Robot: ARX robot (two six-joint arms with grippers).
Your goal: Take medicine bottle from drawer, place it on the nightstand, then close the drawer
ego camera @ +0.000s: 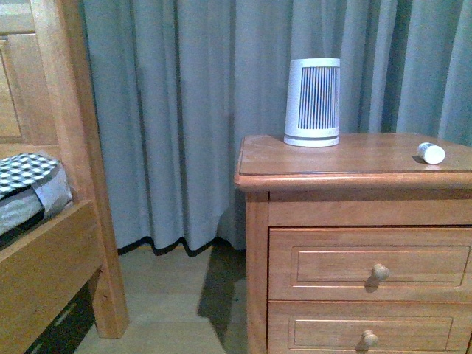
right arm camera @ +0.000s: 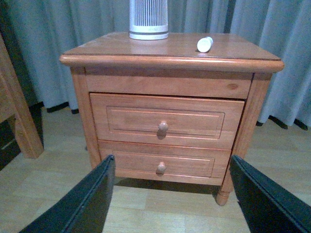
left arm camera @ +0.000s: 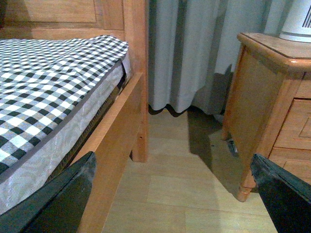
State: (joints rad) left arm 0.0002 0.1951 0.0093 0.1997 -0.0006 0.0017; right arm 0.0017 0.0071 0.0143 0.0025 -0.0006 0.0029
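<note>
Small white plastic medicine bottle [ego camera: 431, 153] lies on its side on top of the reddish-brown wooden nightstand [ego camera: 258, 243], toward the right part of the top as the front view shows it, well apart from the tall white tapered appliance with dark vertical slats [ego camera: 313, 102] standing upright further back. Bottle also shows in the right wrist view [right arm camera: 204, 44], resting on the top surface near the appliance [right arm camera: 148, 19].

Upper reddish-brown drawer with recessed panel and round pale knob [right arm camera: 165, 121] sits in the cabinet, but its front looks slightly proud of the frame; cannot tell if it is fully shut. Lower drawer [right arm camera: 163, 165] below it, closed, own pale knob.

Right gripper [right arm camera: 170, 199]: dark fingers spread wide at the frame's lower corners, nothing between them, facing the nightstand front and apart from it. Left gripper [left arm camera: 175, 199]: fingers also spread wide, empty, pointed at the pale wood floor [left arm camera: 165, 179] between the wooden bed frame [left arm camera: 114, 141] and the nightstand side [left arm camera: 252, 107]. Black-and-white checked mattress cover [left arm camera: 43, 77] on the bed. Grey-blue curtain [ego camera: 169, 110] hangs behind everything.
</note>
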